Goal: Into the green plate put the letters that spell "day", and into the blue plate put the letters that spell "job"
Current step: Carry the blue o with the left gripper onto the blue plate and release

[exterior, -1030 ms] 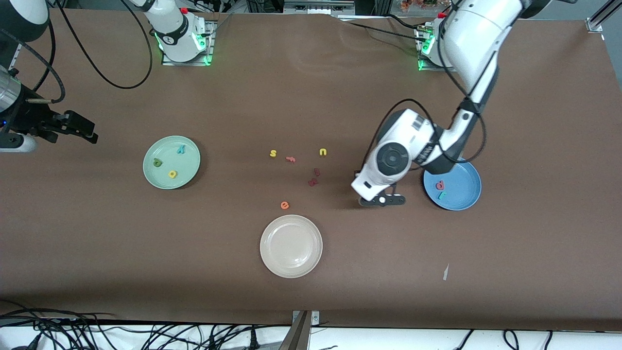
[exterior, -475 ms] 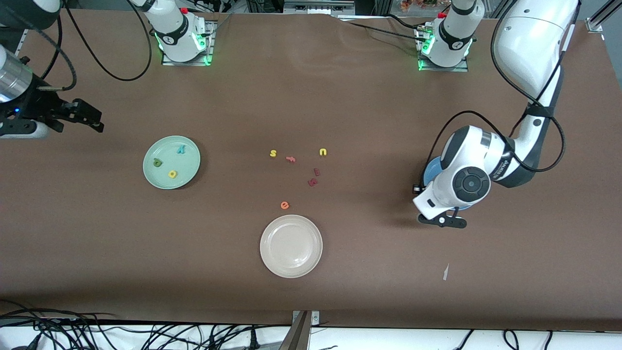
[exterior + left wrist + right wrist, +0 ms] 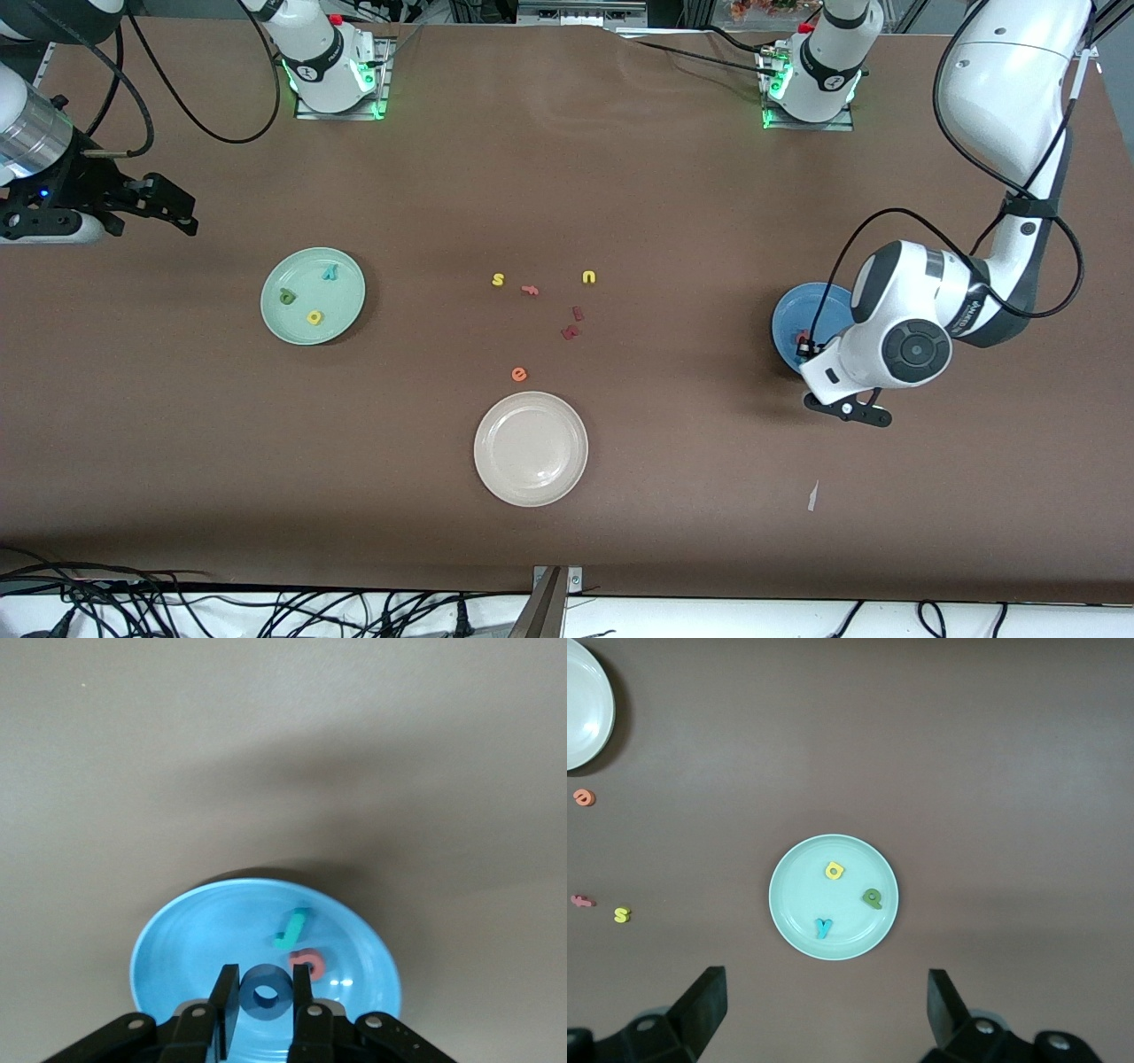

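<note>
Front view: left gripper (image 3: pixel 846 409) is held over the blue plate (image 3: pixel 802 312); right gripper (image 3: pixel 164 211) waits near the counter (image 3: pixel 620 177) edge, fingers spread wide. Left wrist view: blue "o" (image 3: pixel 266 994) is pinched over teal "j" (image 3: pixel 292 928) and red "b" (image 3: pixel 310 964). Right wrist view: "d" (image 3: pixel 873 897), "a" (image 3: pixel 834 871), "y" (image 3: pixel 823 927) are seen lying in the green plate (image 3: pixel 793 895)

Brown table (image 3: pixel 567 177) — black cables (image 3: pixel 177 602) along near edge.

The dark green "d" (image 3: pixel 873 897), yellow "a" (image 3: pixel 834 871) and teal "y" (image 3: pixel 823 927) foam letters lie flat in the round mint-green plate (image 3: pixel 790 904). The teal "j" (image 3: pixel 291 929) and pinkish-red "b" (image 3: pixel 312 964) lie in the round blue plate (image 3: pixel 168 948). The blue foam ring "o" (image 3: pixel 266 994) hangs flat over that plate.
</note>
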Controlling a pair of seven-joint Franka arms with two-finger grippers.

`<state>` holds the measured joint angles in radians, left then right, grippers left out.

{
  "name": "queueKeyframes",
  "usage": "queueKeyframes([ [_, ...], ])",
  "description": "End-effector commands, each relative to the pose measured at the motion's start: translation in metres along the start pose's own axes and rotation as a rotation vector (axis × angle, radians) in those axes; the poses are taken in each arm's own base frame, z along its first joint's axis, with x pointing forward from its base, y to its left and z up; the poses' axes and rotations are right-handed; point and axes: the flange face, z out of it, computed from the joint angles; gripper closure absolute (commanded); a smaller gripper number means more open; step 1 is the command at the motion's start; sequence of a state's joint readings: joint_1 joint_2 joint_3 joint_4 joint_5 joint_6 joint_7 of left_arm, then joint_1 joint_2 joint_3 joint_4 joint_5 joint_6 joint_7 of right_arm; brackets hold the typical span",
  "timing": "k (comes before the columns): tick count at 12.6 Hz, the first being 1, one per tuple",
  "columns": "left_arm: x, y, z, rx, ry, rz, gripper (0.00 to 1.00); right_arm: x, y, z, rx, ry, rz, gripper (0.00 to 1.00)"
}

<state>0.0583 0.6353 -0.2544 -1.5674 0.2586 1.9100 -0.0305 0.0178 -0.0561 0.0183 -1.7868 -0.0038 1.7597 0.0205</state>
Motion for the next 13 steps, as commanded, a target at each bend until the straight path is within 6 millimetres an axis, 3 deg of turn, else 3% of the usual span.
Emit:
queueKeyframes([
  [1, -0.008, -0.005, 0.01, 0.016, -0.03, 0.059, 0.71, -0.002, 0.001, 0.002, -0.009, 0.008, 0.008, 0.0],
  [2, -0.01, -0.013, 0.013, 0.01, -0.041, 0.059, 0.39, -0.002, 0.001, 0.003, -0.008, 0.008, 0.008, 0.0],
  [3, -0.013, -0.015, 0.015, 0.009, -0.063, 0.07, 0.0, -0.002, 0.0, 0.002, -0.006, 0.009, 0.007, 0.0],
  [7, -0.018, -0.027, -0.001, 0.012, -0.088, 0.039, 0.0, -0.002, 0.002, 0.002, -0.006, 0.009, 0.01, 0.0],
  [11, -0.028, -0.071, -0.016, -0.013, -0.061, -0.06, 0.0, -0.002, 0.0, 0.001, -0.005, 0.011, 0.007, 0.0],
  [13, -0.041, -0.085, -0.04, -0.006, -0.061, -0.09, 0.0, -0.002, 0.0, 0.002, -0.003, 0.008, 0.01, 0.0],
])
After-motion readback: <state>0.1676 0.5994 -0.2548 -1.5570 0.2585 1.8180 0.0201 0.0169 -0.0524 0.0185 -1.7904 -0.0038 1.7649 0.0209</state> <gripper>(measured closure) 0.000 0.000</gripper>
